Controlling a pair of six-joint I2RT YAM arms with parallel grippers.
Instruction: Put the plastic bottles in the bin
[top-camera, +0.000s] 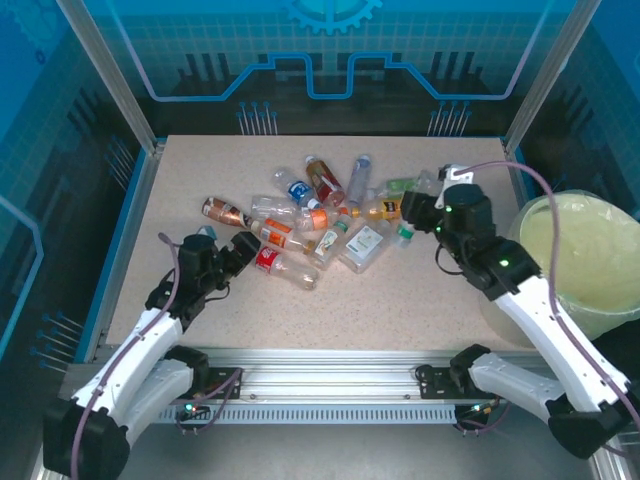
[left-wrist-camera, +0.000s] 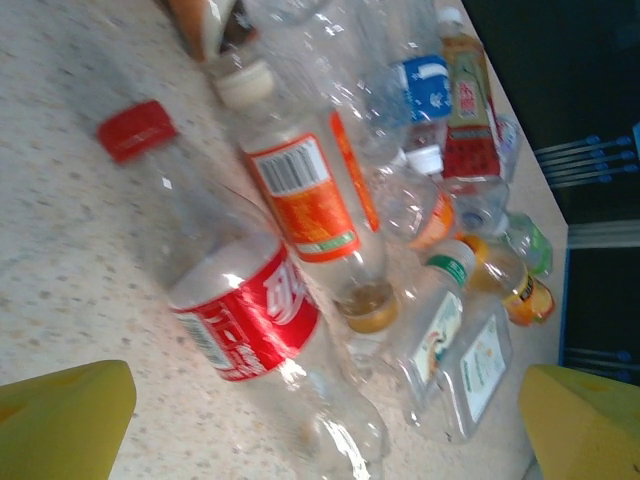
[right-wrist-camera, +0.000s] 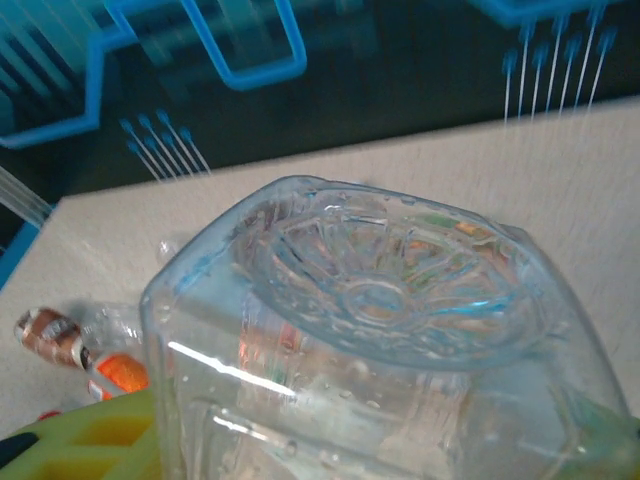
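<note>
Speckled beige table (top-camera: 420, 300) inside blue-panelled enclosure (top-camera: 330, 60)

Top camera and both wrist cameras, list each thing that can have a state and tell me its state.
left gripper, open, empty, by the red-labelled bottle.
right gripper, shut on a clear bottle.
clear bottle, held, its base toward the wrist camera.
red-labelled bottle, lying on the table, red cap on.
orange-labelled bottle, lying down, capped, a little amber liquid inside.
bin, upright, open-topped, lined; no bottle visible inside.
</note>
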